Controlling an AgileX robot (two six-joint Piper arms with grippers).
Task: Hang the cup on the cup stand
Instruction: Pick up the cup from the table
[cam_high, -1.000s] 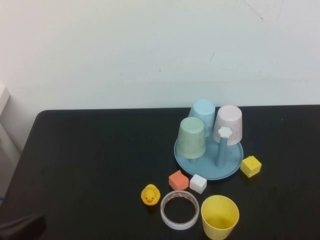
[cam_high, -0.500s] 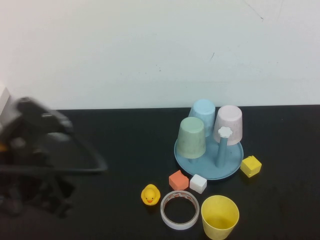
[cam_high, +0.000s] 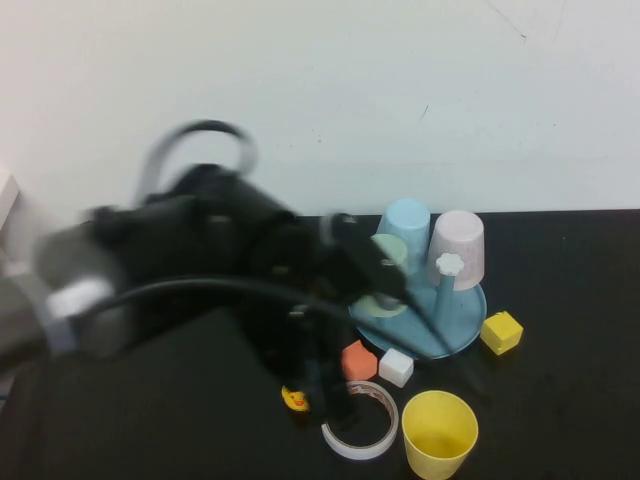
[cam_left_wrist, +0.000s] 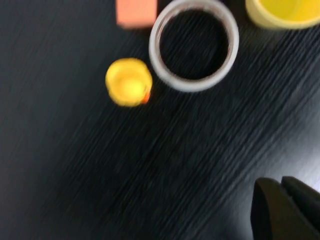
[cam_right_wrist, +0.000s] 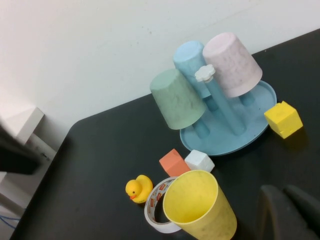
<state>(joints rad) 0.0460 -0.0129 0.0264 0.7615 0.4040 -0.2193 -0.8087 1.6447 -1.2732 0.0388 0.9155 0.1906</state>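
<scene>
High view: the left arm (cam_high: 200, 260) is a blurred dark mass across the middle of the black tabletop (cam_high: 560, 400), reaching from 9 o'clock toward the centre and covering part of the objects there. Its left end effector (cam_high: 325, 385) hangs over the rubber duck (cam_high: 294, 399) and the 9 o'clock edge of the white tape ring (cam_high: 360, 422); its fingers are fully shut. In the left wrist view only dark finger tips (cam_left_wrist: 282, 207) show at a corner.

The yellow cup (cam_high: 438, 434) stands upright, mouth up, on the tabletop at 5 o'clock, just beside the tape ring and touched by neither arm. The cup stand (cam_high: 455, 325), a round light-blue tray with upright pegs, sits at 12 o'clock from the cup, apart from it. A pale green cup (cam_high: 392, 262), a light-blue cup (cam_high: 408, 228) and a pale pink cup (cam_high: 458, 248) hang upside down on its pegs; the central peg carries a white flower knob (cam_high: 450, 264).

An orange block (cam_high: 357, 360) and a white block (cam_high: 396, 367) lie at the stand's 7 o'clock rim, and a yellow block (cam_high: 501, 332) lies at its 4 o'clock side.

The right end effector (cam_right_wrist: 290, 212) does not appear in the high view; in the right wrist view its dark fingers are near the yellow cup, fully shut.
</scene>
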